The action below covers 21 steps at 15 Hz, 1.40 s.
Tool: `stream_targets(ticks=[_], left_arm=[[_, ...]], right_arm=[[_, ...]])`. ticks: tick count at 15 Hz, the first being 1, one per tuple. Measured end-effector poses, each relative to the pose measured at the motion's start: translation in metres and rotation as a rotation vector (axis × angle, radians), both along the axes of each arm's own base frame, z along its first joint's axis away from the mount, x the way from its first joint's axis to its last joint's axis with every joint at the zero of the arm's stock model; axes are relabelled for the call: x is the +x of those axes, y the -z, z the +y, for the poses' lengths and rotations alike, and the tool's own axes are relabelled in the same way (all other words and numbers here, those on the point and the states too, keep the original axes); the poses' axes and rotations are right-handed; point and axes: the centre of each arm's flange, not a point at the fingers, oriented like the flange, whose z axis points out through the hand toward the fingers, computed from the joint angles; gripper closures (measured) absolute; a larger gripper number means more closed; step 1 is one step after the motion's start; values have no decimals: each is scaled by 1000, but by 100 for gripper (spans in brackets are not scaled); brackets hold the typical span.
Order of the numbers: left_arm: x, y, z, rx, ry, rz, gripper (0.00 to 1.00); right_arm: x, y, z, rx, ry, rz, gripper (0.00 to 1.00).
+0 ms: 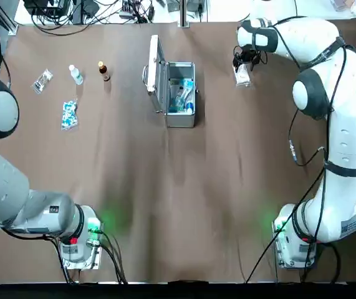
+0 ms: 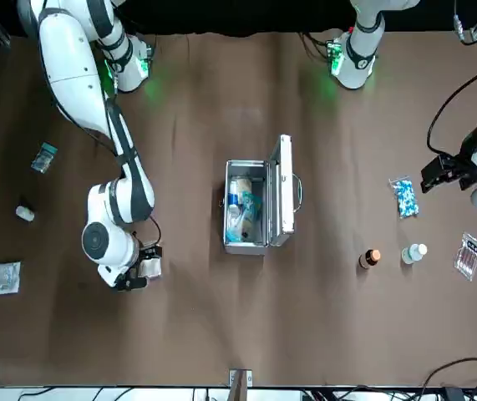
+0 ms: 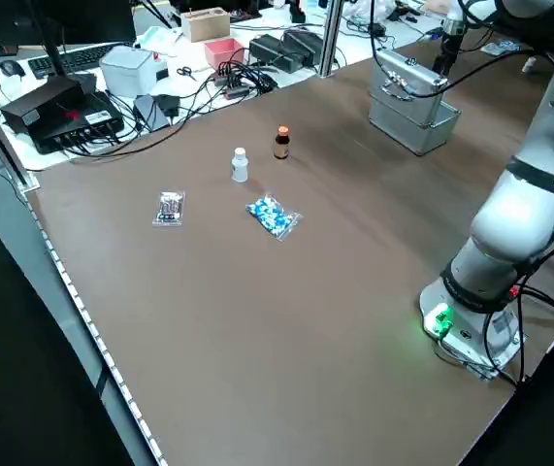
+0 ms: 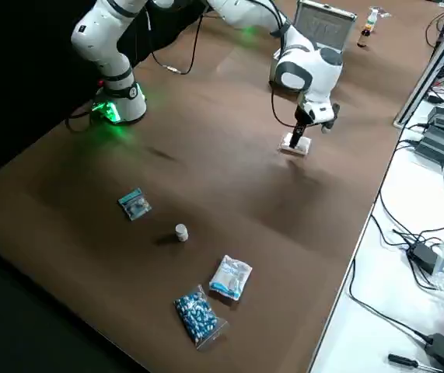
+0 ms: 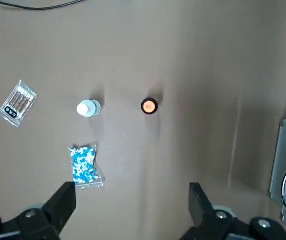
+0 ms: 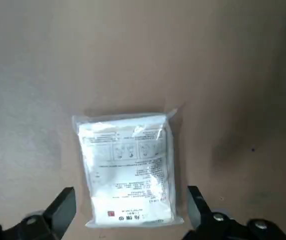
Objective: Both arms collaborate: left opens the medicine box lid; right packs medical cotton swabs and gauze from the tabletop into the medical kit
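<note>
Overhead, facing, two raised sides, two wrists downward.

Brown bottle (image 1: 104, 70): upright, far part of the table, left of the open case.
White bottle (image 1: 75, 74): just left of the brown bottle.
Clear crinkled packet (image 1: 42, 81): flat, farthest left of this group.
Blue-and-white speckled packet (image 1: 69, 114): nearer than the white bottle.
Small dark-blue pouch (image 4: 134, 204): flat, far right side.
Small white cap-like item (image 4: 181, 231): beside that pouch.
Cables and electronics (image 3: 160, 78): beyond the table's far edge.
</note>
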Motion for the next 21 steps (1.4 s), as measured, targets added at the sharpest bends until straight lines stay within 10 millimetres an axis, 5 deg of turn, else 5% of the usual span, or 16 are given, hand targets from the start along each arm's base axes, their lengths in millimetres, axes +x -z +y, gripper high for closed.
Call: stream_targets(ticks=[7, 10, 15, 19, 20, 21], left_arm=[[0, 0, 0, 0, 1, 0, 0], [0, 0, -1, 0, 2, 0, 0], [0, 0, -3, 0, 4, 0, 0], [0, 0, -3, 0, 5, 1, 0], [0, 0, -3, 0, 5, 1, 0], [0, 0, -3, 0, 5, 2, 0]], right_arm=[[0, 24, -2, -4, 3, -26, 3], [0, 31, -1, -6, 1, -34, 11], [3, 18, 6, -2, 66, -52, 55], [-7, 0, 48, -2, 129, -38, 69], [-11, -13, 66, -1, 147, -32, 69], [-23, -48, 107, 9, 188, -42, 70]])
